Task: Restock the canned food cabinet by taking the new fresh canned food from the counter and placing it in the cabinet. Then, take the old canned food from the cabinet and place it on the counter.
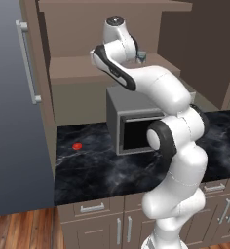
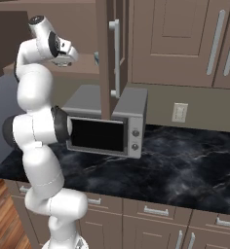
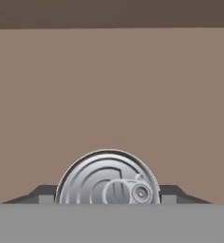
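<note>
the arm reaches up to the cabinet [image 1: 83,68] shelf above the microwave [image 1: 118,113]. in the hand view the fingers [image 3: 107,199] flank the ringed lid of the old canned food [image 3: 107,179] lying on the shelf; whether they grip it i cannot tell.

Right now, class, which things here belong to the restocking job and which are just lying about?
Job: flat tin, tall can, cabinet, counter.
Lying about: microwave, small red thing, fridge, wall socket.
</note>
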Available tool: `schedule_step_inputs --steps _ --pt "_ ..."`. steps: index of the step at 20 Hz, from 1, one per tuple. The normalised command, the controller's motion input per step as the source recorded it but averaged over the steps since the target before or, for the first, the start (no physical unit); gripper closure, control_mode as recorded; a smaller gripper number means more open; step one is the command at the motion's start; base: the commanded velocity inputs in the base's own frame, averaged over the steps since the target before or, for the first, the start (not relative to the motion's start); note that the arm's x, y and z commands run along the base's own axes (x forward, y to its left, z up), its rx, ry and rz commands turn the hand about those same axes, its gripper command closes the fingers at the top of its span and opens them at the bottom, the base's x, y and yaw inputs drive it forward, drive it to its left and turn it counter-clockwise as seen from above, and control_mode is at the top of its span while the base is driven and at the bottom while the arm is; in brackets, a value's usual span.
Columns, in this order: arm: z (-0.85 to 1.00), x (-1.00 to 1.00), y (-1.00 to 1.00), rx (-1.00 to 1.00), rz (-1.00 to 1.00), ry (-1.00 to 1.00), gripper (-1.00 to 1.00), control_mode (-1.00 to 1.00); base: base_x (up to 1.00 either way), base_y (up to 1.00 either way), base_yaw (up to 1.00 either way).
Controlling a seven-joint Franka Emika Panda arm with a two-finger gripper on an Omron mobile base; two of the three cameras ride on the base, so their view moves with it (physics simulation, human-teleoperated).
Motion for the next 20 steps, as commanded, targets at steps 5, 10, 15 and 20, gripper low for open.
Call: schedule_step_inputs --steps 5,10,15,20 --pt "-0.04 -1.0 0.0 0.0 0.02 -0.08 1.0 -1.0 0.0 0.0 0.0" --pt "0.0 -1.0 0.0 0.02 0.0 -0.12 1.0 -1.0 0.0 0.0 0.0" --pt "0.01 -1.0 0.02 0.03 0.02 -0.02 1.0 -1.0 0.0 0.0 0.0" --pt "-0.04 -1.0 0.14 0.01 0.05 0.11 1.0 -1.0 0.0 0.0 0.0"
